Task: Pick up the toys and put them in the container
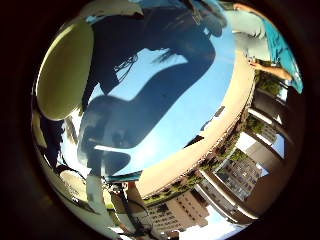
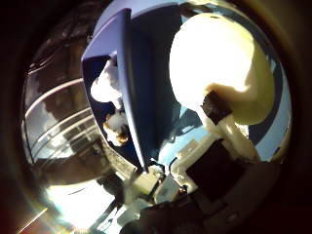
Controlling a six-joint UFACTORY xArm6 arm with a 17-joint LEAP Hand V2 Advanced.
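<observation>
A cream round toy (image 2: 219, 63) fills much of the right thumb side palm view, close to the palm. My hand (image 2: 219, 166) has its white and black fingers (image 2: 229, 127) curled up against it. The toy also shows at the edge of the right little finger side palm view (image 1: 65, 70). A blue container (image 2: 132, 58) with a pale rim lies beside the toy, a short way off. Inside it are a white toy (image 2: 105, 88) and a small brown and white toy (image 2: 118, 127). More of my fingers (image 1: 240, 175) show in the right little finger side palm view.
A light blue tabletop (image 1: 190, 100) carries the hand's dark shadow. Tan paved ground lies beyond it. A building with pale bars stands beyond the container.
</observation>
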